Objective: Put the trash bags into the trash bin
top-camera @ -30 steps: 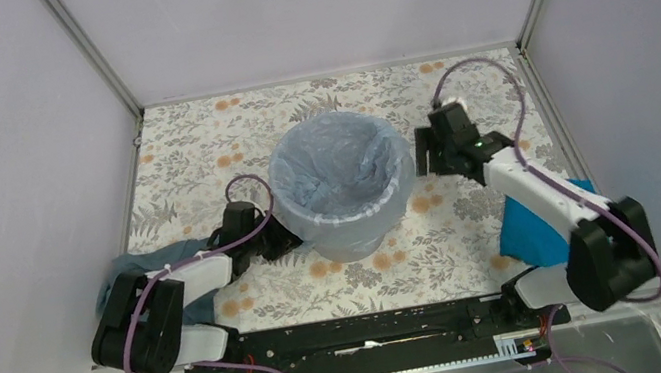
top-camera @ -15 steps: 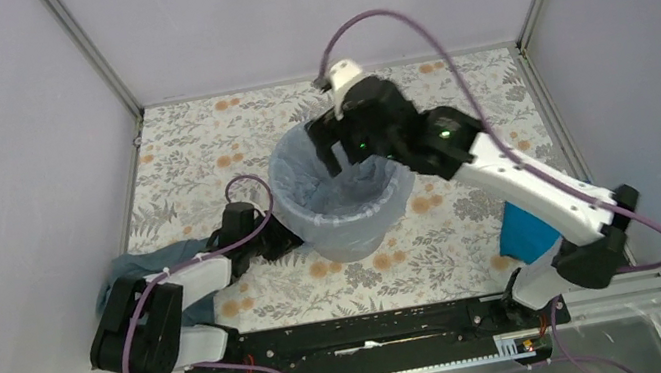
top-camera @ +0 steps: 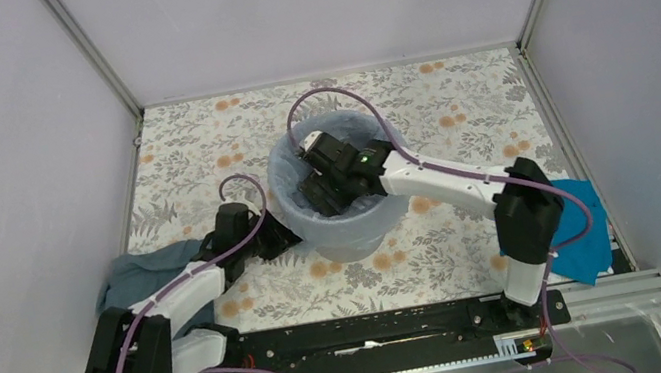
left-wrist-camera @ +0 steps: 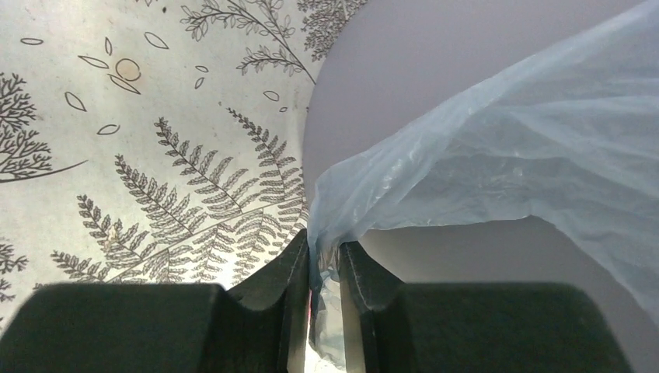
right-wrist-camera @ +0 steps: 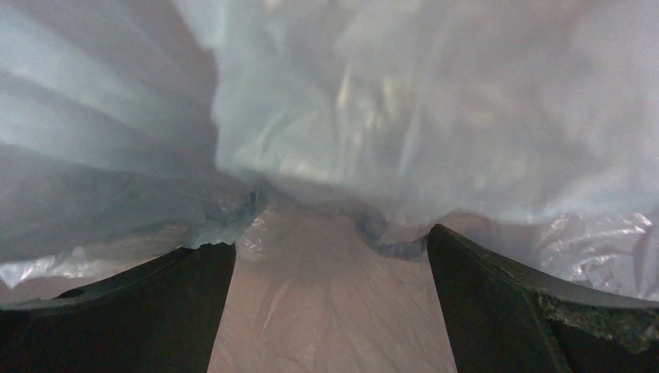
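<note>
Against the left wall of the round light-grey plastic trash bin, the left gripper pinches the hem of the thin translucent pale-blue plastic trash bag lining it; inside the bin, the right gripper gapes wide, with film just ahead.

I find the bin at the middle of the table, with the bag lining its inside. My left gripper sits against the bin's left side, and my right gripper is down inside it. The left cloth lies near-left and the right cloth near-right.
</note>
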Robot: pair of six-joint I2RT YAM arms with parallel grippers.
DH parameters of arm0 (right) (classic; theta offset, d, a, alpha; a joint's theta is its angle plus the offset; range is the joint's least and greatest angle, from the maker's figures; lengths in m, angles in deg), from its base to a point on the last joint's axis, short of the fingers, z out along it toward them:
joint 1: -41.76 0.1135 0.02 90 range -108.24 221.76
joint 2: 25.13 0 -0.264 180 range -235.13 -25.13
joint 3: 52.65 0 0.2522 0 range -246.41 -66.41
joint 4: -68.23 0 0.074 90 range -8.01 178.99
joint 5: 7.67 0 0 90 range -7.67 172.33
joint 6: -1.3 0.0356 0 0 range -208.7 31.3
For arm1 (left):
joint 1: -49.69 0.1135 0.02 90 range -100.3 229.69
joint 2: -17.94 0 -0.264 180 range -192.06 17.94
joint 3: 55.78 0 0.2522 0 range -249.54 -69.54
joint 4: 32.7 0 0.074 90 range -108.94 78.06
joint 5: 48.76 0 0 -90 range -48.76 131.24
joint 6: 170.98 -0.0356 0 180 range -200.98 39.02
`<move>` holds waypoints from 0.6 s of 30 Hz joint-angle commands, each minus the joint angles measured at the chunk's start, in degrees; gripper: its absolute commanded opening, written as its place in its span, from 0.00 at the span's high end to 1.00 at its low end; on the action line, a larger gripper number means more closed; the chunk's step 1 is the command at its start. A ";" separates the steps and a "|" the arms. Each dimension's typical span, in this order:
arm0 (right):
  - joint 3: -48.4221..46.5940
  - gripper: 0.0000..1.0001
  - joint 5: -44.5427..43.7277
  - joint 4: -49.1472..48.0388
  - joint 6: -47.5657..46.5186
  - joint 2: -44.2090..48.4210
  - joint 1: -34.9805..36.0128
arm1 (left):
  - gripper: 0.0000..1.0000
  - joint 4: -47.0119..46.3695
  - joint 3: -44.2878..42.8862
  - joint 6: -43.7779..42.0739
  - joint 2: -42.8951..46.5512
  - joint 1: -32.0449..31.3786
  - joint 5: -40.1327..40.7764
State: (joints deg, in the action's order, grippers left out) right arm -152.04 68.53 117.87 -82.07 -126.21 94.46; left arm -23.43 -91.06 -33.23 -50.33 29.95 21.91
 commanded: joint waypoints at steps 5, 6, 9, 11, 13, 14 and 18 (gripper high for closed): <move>-0.05 0.00 10.48 1.61 1.03 -3.55 -0.72 | 0.74 4.39 -3.07 -2.74 7.05 -0.20 1.97; 0.20 0.00 11.75 1.69 0.98 -3.90 -1.05 | 0.74 4.40 -3.15 -2.75 7.47 -0.13 1.83; 0.45 0.01 13.70 1.83 0.91 -5.52 -1.90 | 0.74 4.25 -3.50 -2.51 7.60 -0.16 1.04; 1.31 0.01 13.71 0.81 0.92 -6.50 -2.25 | 0.73 4.23 -3.82 -2.35 7.46 -0.16 0.34; 2.35 0.01 13.67 -0.19 0.95 -7.61 -2.92 | 0.73 4.27 -3.97 -2.18 7.89 -0.20 -0.21; 2.60 0.01 13.71 -0.54 0.87 -8.36 -3.37 | 0.72 4.38 -3.97 -2.14 8.32 -0.16 -0.24; 2.88 0.01 13.16 -0.99 0.50 -10.78 -4.45 | 0.71 6.90 -4.29 -2.53 10.76 -0.20 0.76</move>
State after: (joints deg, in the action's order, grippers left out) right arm -149.94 80.94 117.12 -81.39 -134.66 91.21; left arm -17.90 -92.48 -34.69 -42.55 29.95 22.39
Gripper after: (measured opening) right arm 0.990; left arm 0.286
